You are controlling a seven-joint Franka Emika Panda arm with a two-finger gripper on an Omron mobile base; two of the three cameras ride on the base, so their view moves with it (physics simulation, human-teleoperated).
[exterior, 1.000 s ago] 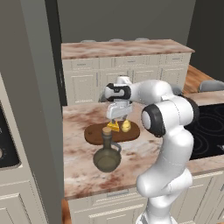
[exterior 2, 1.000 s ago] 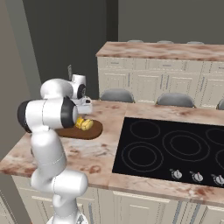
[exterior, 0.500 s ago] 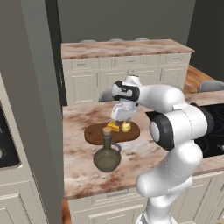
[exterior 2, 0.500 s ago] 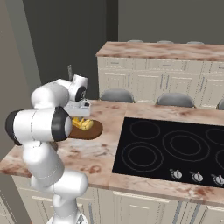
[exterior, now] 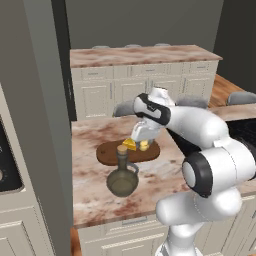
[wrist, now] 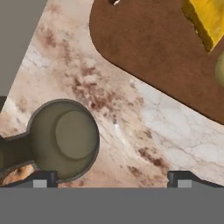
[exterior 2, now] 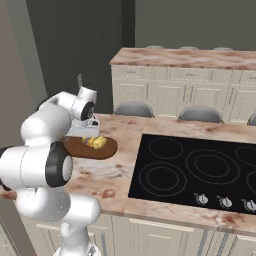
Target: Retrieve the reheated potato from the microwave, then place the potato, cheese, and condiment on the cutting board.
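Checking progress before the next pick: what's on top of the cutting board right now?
On the dark-brown oval wooden cutting board lie the yellow-orange cheese wedge and the pale-yellow potato. The olive-green corked bottle stands off it, on the counter. The arm hides part of the board.

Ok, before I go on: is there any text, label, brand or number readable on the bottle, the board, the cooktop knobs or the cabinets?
None: no readable text in any view.
The condiment bottle is plain olive green with no label.
The cutting board is bare wood.
The cooktop knobs show no readable markings; they are too small to tell.
The cabinets carry no signs.
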